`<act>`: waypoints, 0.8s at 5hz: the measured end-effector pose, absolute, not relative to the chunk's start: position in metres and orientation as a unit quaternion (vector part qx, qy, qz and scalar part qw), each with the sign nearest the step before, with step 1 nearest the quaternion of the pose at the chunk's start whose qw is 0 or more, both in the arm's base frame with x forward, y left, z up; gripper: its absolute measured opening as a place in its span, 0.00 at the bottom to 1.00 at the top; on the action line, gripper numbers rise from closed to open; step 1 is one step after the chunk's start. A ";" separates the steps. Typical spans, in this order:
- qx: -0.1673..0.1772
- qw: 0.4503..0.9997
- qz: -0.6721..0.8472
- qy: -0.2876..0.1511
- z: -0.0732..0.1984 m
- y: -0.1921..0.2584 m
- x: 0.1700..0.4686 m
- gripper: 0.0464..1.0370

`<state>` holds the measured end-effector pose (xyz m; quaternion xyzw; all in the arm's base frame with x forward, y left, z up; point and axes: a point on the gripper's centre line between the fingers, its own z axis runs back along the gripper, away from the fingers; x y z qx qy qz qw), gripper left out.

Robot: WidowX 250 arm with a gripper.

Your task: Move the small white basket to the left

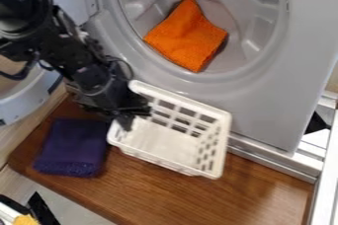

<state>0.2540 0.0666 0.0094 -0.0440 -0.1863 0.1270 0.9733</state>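
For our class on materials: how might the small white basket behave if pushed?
The basket would probably slide stiffly, its moulded walls hardly bending. Open slots suggest it is light. Its broad, flat base should make tipping unlikely.

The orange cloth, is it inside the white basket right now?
No, the orange cloth lies in the gray round hollow above the white basket.

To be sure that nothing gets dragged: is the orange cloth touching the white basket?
Apart. In the camera view, a curved grey rim lies plainly between the orange cloth and the white basket.
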 end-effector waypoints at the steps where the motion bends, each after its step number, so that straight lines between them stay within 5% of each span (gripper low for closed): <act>1: -0.040 0.973 0.136 -0.181 0.005 0.078 0.250 0.05; 3: -0.049 0.979 0.134 -0.146 -0.023 0.085 0.242 0.08; 4: -0.048 0.981 0.141 -0.126 -0.033 0.087 0.242 0.27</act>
